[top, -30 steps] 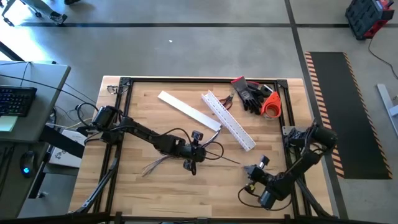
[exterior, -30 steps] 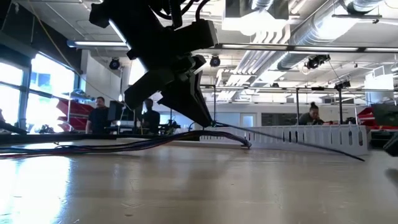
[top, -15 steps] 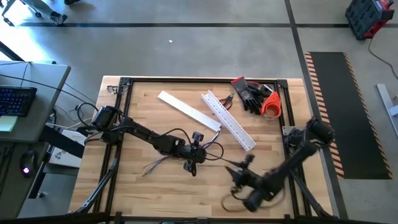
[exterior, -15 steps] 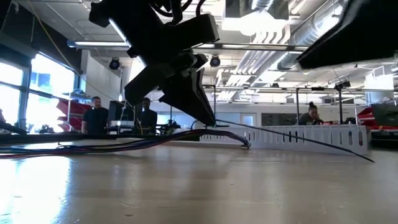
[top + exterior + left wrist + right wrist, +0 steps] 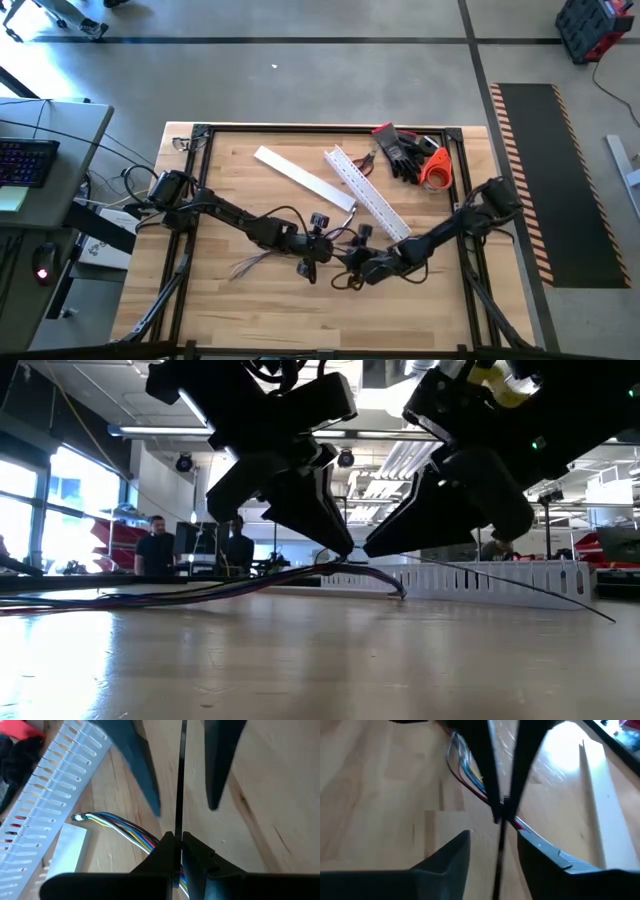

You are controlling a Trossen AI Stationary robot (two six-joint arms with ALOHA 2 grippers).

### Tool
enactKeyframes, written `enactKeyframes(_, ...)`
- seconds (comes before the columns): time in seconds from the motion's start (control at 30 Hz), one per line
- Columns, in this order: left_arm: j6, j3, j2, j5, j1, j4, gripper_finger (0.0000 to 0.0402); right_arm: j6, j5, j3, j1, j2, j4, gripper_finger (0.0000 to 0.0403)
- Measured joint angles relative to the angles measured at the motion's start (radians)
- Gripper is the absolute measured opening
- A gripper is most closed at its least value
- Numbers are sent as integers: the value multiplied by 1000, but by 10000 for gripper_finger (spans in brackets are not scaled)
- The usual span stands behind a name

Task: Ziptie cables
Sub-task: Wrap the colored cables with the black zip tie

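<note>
We find the cables [image 5: 262, 262] lying on the desk [image 5: 230, 300], their long axis crosswise. The left end effector [image 5: 322, 248] is clamped on their zip tie [image 5: 179, 795]; the right end effector [image 5: 352, 262], part-open, straddles its tail just beside, nearer.

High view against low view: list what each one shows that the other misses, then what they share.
Only the high view shows the black and orange gloves, the flat white strip and both arms' full reach over the table.

Only the low view shows people in the room behind and the ceiling pipes.

Both show the left tool shut on a thin black strand by the cables, the right tool open close beside it, and the slotted white channel.
</note>
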Motion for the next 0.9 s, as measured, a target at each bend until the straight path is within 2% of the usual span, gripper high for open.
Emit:
enactKeyframes(0.2, -14, 0, 0, 0, -1, 5, 1, -22, 85, 0, 8, 29, 39, 86)
enactKeyframes(0.43, -14, 0, 0, 4, -2, 3, 1, -22, 103, 0, 26, 30, 31, 10)
enactKeyframes(0.5, -14, 0, 0, 3, -1, 4, 1, -16, 106, 0, 27, 30, 23, 6)
enactKeyframes(0.67, -15, 0, 0, 6, -1, -4, 1, 109, 116, 2, 59, 30, -59, 2)
enactKeyframes(0.9, -16, 0, 0, 8, -2, -25, 1, 473, 175, 2, 197, 30, -342, 1)
